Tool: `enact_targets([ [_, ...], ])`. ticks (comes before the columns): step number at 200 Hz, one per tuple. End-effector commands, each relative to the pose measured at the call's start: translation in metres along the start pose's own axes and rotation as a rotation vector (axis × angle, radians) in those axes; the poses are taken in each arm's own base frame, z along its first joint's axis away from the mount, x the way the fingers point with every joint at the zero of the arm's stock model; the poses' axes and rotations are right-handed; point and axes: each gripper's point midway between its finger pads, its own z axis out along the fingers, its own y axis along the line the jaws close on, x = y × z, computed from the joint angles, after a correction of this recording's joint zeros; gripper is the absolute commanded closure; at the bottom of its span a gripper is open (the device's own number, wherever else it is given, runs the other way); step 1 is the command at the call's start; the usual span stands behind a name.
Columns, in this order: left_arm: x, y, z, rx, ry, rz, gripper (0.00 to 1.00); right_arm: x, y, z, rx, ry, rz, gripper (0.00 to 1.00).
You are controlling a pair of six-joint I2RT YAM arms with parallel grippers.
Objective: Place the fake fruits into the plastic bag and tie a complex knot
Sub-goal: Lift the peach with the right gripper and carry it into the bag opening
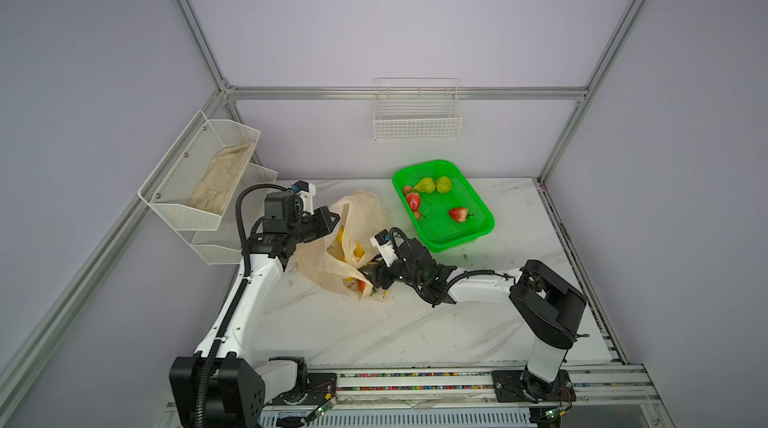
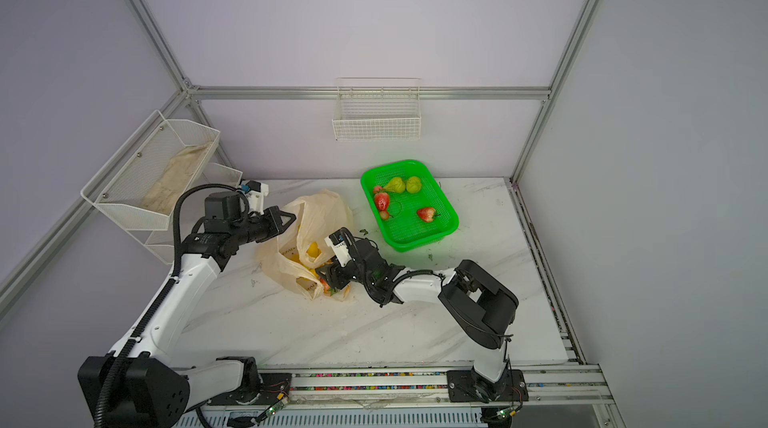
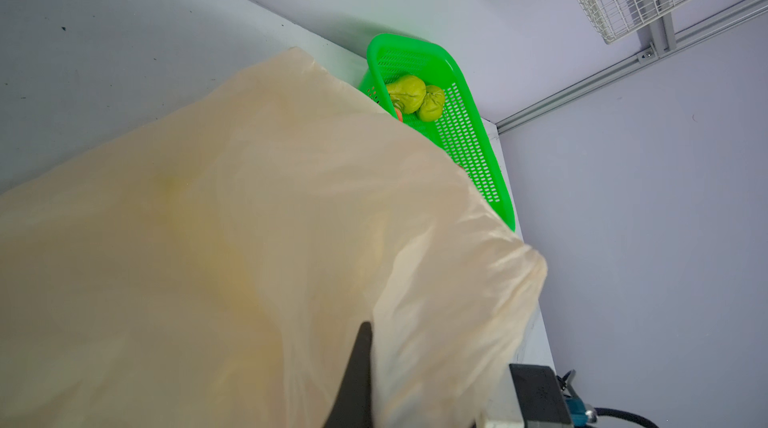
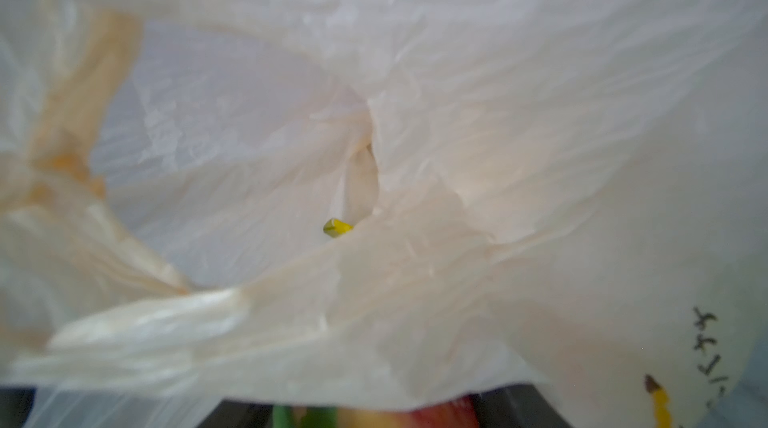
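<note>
The cream-peach plastic bag (image 1: 361, 214) (image 2: 320, 210) lies open on the marble table, with yellow fruit (image 1: 343, 239) showing inside. My left gripper (image 1: 334, 220) (image 2: 291, 220) is shut on the bag's upper edge and holds it up. In the left wrist view one dark finger (image 3: 358, 380) presses the film (image 3: 249, 239). My right gripper (image 1: 371, 276) (image 2: 326, 274) is in the bag's mouth, shut on a red strawberry (image 4: 436, 415) with a green cap. Bag film (image 4: 457, 114) hides most of the jaws. Two green pears (image 1: 426, 185) and strawberries (image 1: 412, 201) lie in the green basket (image 1: 457, 244).
The green basket (image 2: 415, 245) (image 3: 469, 135) stands at the back right, close to the bag. A white wire basket (image 1: 417, 114) hangs on the back wall. A white mesh shelf (image 1: 199, 181) with a cloth is on the left wall. The right arm's elbow (image 1: 544, 305) stands right of centre.
</note>
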Motion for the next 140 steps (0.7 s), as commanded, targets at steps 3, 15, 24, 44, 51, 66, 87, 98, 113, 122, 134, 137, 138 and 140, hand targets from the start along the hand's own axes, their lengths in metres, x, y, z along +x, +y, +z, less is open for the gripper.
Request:
enact_targets([
  [3,0.008,-0.009,-0.005,0.039,0.005,0.007,1.0,-0.045,-0.001,0.012,0.004,-0.208,0.084,0.6],
  [15,0.009,-0.009,-0.005,0.041,0.008,0.005,1.0,-0.05,-0.001,0.017,0.007,-0.244,0.115,0.6],
  [24,0.01,-0.01,-0.005,0.043,0.008,0.004,1.0,-0.052,0.0,0.02,0.009,-0.259,0.127,0.6],
  [44,0.008,-0.012,-0.005,0.044,0.006,0.008,1.0,-0.049,0.014,0.03,-0.038,-0.24,0.142,0.6],
  [51,0.007,-0.012,-0.005,0.042,0.004,0.008,1.0,-0.045,0.019,0.031,-0.045,-0.22,0.141,0.6],
  [66,0.005,-0.014,-0.006,0.042,0.001,0.011,1.0,-0.033,0.027,0.028,-0.061,-0.189,0.149,0.59],
  [87,0.003,-0.014,-0.007,0.04,-0.001,0.01,1.0,-0.01,0.033,0.025,-0.067,-0.151,0.182,0.59],
  [98,0.004,-0.014,-0.007,0.04,-0.001,0.009,1.0,-0.003,0.035,0.026,-0.068,-0.148,0.19,0.58],
  [113,0.004,-0.013,-0.007,0.038,0.0,0.005,1.0,0.002,0.038,0.033,-0.08,-0.145,0.213,0.57],
  [122,0.005,-0.014,-0.006,0.041,0.003,0.005,1.0,0.0,0.037,0.037,-0.079,-0.157,0.222,0.57],
  [134,0.006,-0.014,-0.006,0.039,0.003,0.005,1.0,-0.009,0.039,0.042,-0.086,-0.178,0.214,0.56],
  [137,0.006,-0.013,-0.006,0.036,0.003,0.004,1.0,-0.012,0.04,0.044,-0.087,-0.185,0.21,0.55],
  [138,0.006,-0.013,-0.006,0.037,0.003,0.005,1.0,-0.012,0.04,0.045,-0.087,-0.186,0.209,0.55],
  [140,0.006,-0.013,-0.006,0.036,0.001,0.006,1.0,-0.014,0.04,0.046,-0.088,-0.188,0.208,0.55],
])
